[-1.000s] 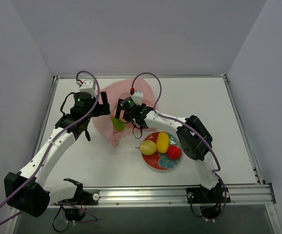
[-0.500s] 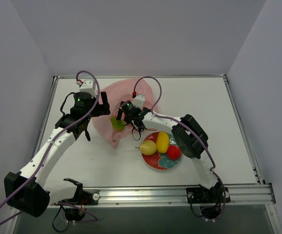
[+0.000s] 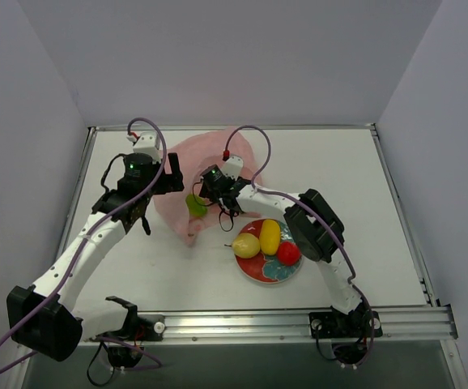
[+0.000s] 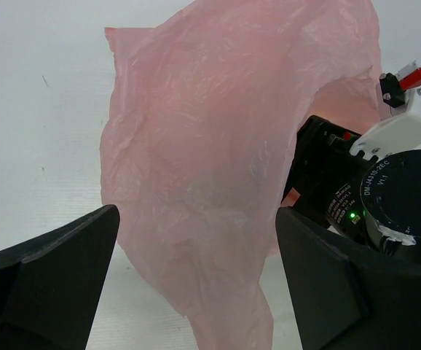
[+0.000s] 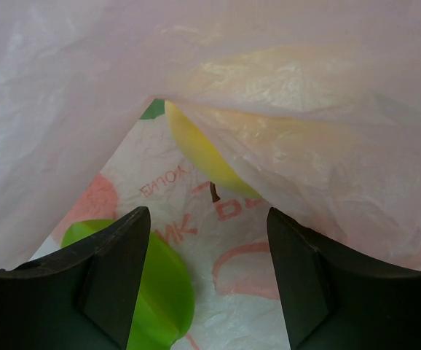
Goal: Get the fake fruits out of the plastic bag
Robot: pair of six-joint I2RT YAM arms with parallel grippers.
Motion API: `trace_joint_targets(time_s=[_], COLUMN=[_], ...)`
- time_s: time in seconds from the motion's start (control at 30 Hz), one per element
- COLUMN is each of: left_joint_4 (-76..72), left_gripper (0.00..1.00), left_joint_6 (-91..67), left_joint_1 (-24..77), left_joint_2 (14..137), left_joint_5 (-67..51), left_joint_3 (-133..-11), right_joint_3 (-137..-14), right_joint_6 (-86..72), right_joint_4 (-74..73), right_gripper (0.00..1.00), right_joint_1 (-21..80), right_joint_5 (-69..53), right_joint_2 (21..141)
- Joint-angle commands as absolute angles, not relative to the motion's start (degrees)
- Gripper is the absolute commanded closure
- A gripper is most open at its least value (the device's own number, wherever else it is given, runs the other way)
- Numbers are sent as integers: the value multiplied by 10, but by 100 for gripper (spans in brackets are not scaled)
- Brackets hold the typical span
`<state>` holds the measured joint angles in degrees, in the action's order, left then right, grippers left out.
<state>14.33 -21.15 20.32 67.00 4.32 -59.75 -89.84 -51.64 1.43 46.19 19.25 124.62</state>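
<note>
The pink plastic bag (image 3: 210, 158) lies crumpled at the back middle of the table. A green fruit (image 3: 195, 204) lies at its mouth. My right gripper (image 3: 204, 192) is partly open and reaches into the bag mouth. In the right wrist view (image 5: 209, 281) the green fruit (image 5: 163, 295) sits against the left finger, and a yellow fruit (image 5: 199, 157) lies further in, partly under the film. My left gripper (image 3: 174, 175) is open, its fingers wide on either side of the bag (image 4: 218, 168). A yellow pear (image 3: 246, 245), a lemon (image 3: 270, 236) and a red fruit (image 3: 288, 253) lie on the plate (image 3: 260, 272).
The red-and-teal plate sits right of centre, close to the right arm's forearm. The right arm's wrist (image 4: 385, 189) shows just right of the bag in the left wrist view. White walls ring the table; a metal rail (image 3: 299, 320) runs along the near edge.
My right gripper has moved down a little and partly closed in the bag mouth. The green fruit has barely shifted. The left arm has not moved.
</note>
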Motion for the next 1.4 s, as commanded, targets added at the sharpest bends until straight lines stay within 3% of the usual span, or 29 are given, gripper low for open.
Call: trace_joint_targets(time_s=[0.0,0.07,0.33,0.53,1.2,1.37], left_joint_4=[142,144,144,145,146,147], left_gripper=[13,13,13,13,12,12], left_joint_6=[-203,-202,-200,-200,-198,-196], left_joint_1=[208,209,214,215,219,221], left_joint_2=[650,650,650,651,650,650], left_joint_5=[44,45,47,46,46,47], left_joint_3=[-615,-615,-615,-615,-617,-617], right_joint_3=[-914,-914,-919,-913,-884,-873], right_joint_6=[-531,-531,-543,-555,-577,-577], right_joint_4=[7,7,7,7,7,7], right_gripper=[41,48,54,67,79,86], right_joint_1=[457,455,452,450,448,447], right_joint_5=[223,223,232,250,268,275], right_joint_2=[1253,1254,1261,1257,1248,1238])
